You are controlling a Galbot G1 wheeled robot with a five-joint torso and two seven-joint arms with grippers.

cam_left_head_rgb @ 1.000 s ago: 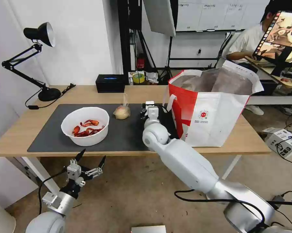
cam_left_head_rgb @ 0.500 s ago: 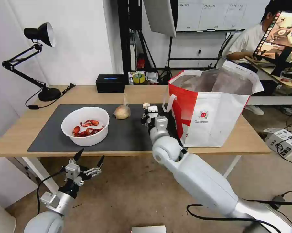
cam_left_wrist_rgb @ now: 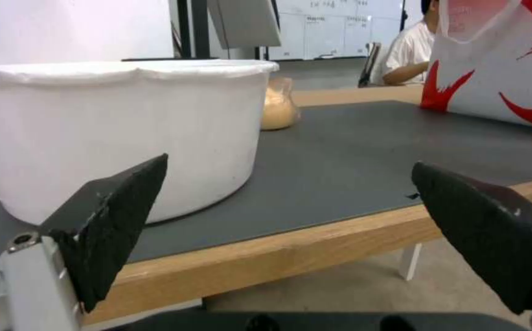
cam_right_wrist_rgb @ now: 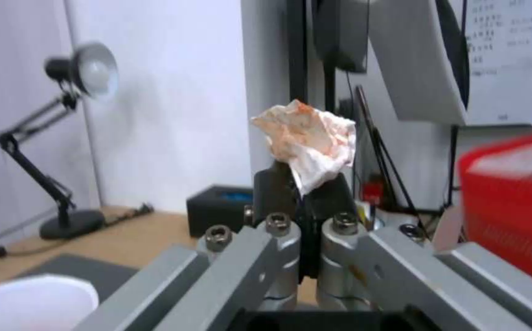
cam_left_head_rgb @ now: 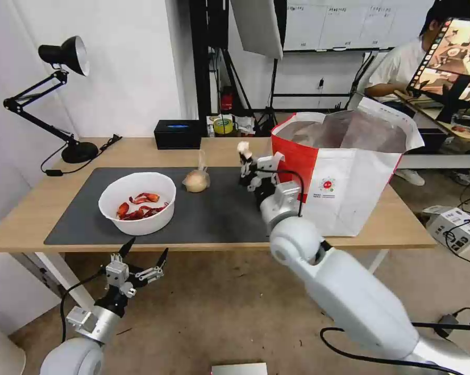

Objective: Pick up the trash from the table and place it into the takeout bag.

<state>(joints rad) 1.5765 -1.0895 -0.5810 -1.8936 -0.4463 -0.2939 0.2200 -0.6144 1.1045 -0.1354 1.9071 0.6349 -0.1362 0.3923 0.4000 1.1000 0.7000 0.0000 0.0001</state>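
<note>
- My right gripper point(cam_left_head_rgb: 243, 156) pinches the crumpled, orange-stained tissue point(cam_right_wrist_rgb: 307, 138) above the mat point(cam_left_head_rgb: 203, 208).
- Bowl point(cam_left_head_rgb: 137, 202) of red shells sits on the mat.
- Bagged bun point(cam_left_head_rgb: 196, 180) lies beside it.
- Takeout bag point(cam_left_head_rgb: 344, 172) stands open.

Right gripper point(cam_left_head_rgb: 245, 156): raised off the dark grey mat point(cam_left_head_rgb: 78, 219), now above it, nearer the takeout bag point(cam_left_head_rgb: 349, 182); pinches a crumpled white tissue point(cam_right_wrist_rgb: 307, 140). Right arm: elbow shifted rightward and toward the camera.
</note>
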